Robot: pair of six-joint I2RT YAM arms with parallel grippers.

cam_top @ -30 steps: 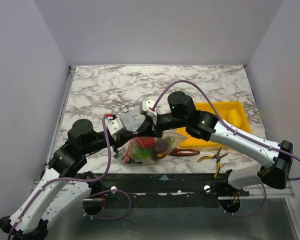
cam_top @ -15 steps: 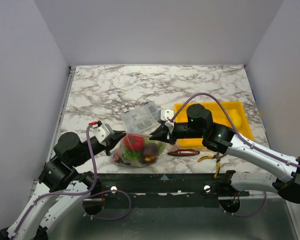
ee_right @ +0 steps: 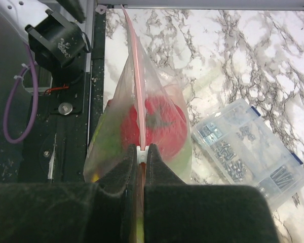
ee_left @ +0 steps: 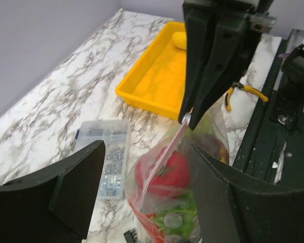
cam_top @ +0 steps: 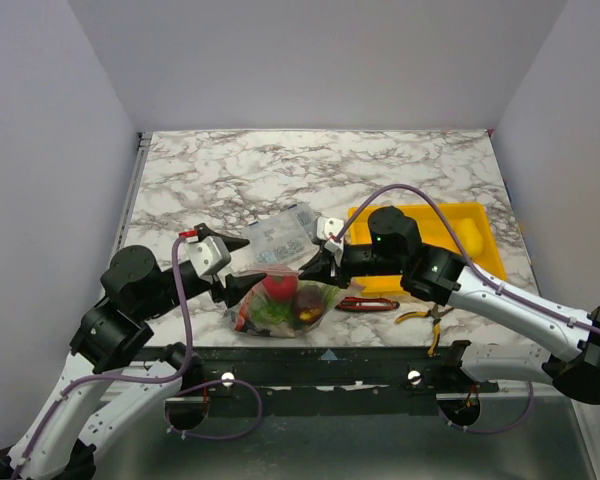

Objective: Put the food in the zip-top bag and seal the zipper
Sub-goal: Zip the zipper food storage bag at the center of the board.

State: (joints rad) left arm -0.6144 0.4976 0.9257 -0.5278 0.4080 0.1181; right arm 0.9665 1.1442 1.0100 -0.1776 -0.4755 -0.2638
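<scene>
The marble table (cam_top: 220,170) is the biggest thing. A yellow tray (cam_top: 442,222) sits on its right side. The zip-top bag (cam_top: 276,318) stands near the front edge with the food (cam_top: 270,308) inside, and a red tomato (ee_right: 159,126) shows on top. A clear box (cam_top: 280,232) of small parts lies just behind the bag. The left gripper (cam_top: 242,287) has its fingers wide apart, one on each side of the bag's left end. The right gripper (ee_right: 140,152) has its fingers squeezed together on the pink zipper (ee_right: 133,76), holding the bag's top edge up.
</scene>
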